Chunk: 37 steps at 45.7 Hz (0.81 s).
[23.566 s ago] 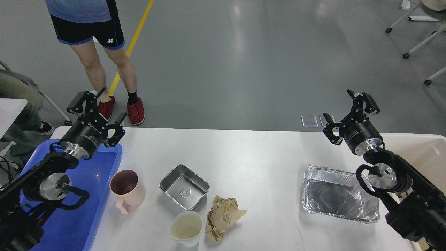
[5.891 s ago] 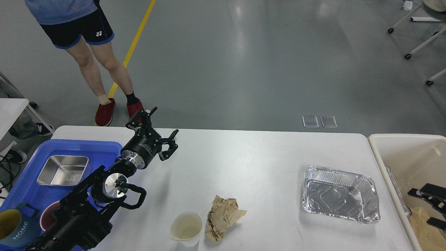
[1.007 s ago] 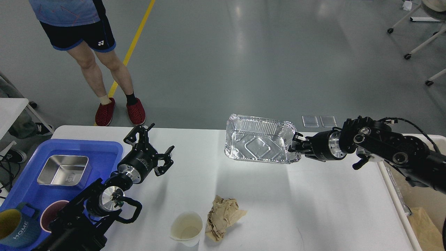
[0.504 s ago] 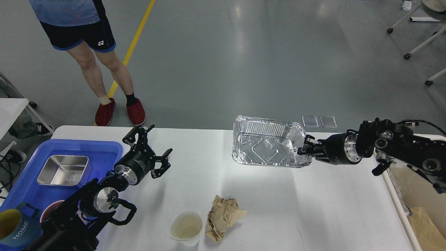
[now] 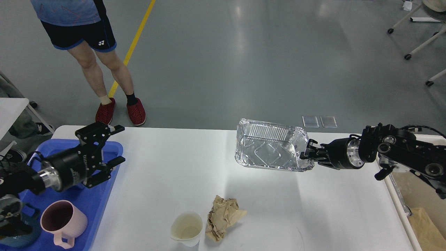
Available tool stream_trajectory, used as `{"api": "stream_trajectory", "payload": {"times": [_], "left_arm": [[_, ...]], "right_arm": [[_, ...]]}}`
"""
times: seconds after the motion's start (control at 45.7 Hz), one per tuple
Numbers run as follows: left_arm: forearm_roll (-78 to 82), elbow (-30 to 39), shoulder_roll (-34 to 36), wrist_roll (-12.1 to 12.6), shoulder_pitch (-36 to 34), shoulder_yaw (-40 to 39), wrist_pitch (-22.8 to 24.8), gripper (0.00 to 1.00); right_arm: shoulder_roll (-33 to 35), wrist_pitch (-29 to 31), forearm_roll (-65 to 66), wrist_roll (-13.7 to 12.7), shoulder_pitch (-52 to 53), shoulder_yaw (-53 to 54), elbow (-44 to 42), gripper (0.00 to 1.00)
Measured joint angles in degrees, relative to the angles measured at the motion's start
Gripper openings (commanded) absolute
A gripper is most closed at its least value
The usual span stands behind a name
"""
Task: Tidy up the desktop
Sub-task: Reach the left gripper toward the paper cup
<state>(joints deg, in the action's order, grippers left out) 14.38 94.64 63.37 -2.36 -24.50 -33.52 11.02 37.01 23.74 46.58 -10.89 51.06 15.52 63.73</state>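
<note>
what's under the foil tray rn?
The foil tray is lifted, right gripper clamping its edge. Below it is bare desktop with the tray's shadow. Nothing shows inside the tray. The part of the desktop behind the tray is hidden.

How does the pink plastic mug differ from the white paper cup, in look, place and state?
The pink plastic mug has a side handle; the white paper cup has none. The mug stands in the blue plastic tray; the cup stands directly on the large white desktop, beside the crumpled brown paper. The mug's inside looks dark; the cup's is pale with a yellowish bottom. Both stand upright and are held by no end effector.
</note>
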Motion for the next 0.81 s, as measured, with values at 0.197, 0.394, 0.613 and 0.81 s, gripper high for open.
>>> {"api": "stream_trajectory", "payload": {"times": [0.197,0.394,0.613,0.81], "left_arm": [[0.2,4.0,12.1,3.8,-1.6,0.2,8.3,0.96],[1.0,6.3,19.6,6.4,-1.1,1.0,9.7,0.95],[8.8,6.3,22.5,6.6,-1.0,2.3,10.6,0.95],[16.8,6.2,16.6,7.4,-1.6,2.4,15.7,0.95]], "right_arm": [[0.4,0.0,-0.1,0.0,-0.1,0.3,0.0,0.00],[0.4,0.0,-0.1,0.0,-0.3,0.4,0.0,0.00],[0.3,0.1,-0.1,0.0,-0.7,0.8,0.1,0.00],[0.1,0.2,-0.1,0.0,-1.1,1.1,0.1,0.00]]}}
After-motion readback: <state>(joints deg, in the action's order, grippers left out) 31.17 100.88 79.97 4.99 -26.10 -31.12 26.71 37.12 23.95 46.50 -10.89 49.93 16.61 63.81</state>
